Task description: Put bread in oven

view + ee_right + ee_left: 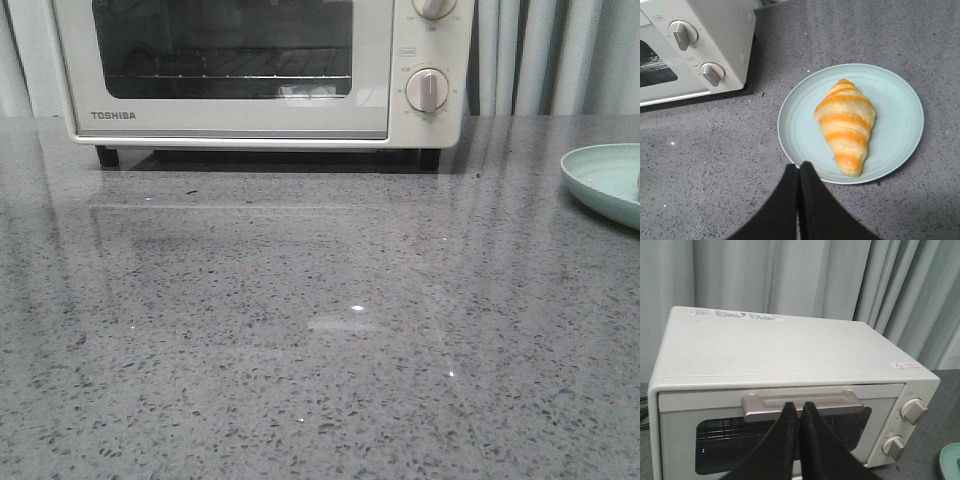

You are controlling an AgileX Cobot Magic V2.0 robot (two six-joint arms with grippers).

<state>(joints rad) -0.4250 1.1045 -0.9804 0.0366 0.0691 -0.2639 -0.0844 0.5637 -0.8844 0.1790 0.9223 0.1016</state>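
Note:
The cream-white TOSHIBA oven stands at the back of the grey counter with its door closed. It also shows in the left wrist view and, in part, in the right wrist view. My left gripper is shut and empty, in front of the door handle, high up. The bread lies on a pale green plate to the right of the oven. My right gripper is shut and empty, above the counter beside the plate's rim. Neither gripper shows in the front view.
The plate's edge shows at the right of the front view. Two round knobs sit on the oven's right panel. Grey curtains hang behind the oven. The speckled counter stretches in front.

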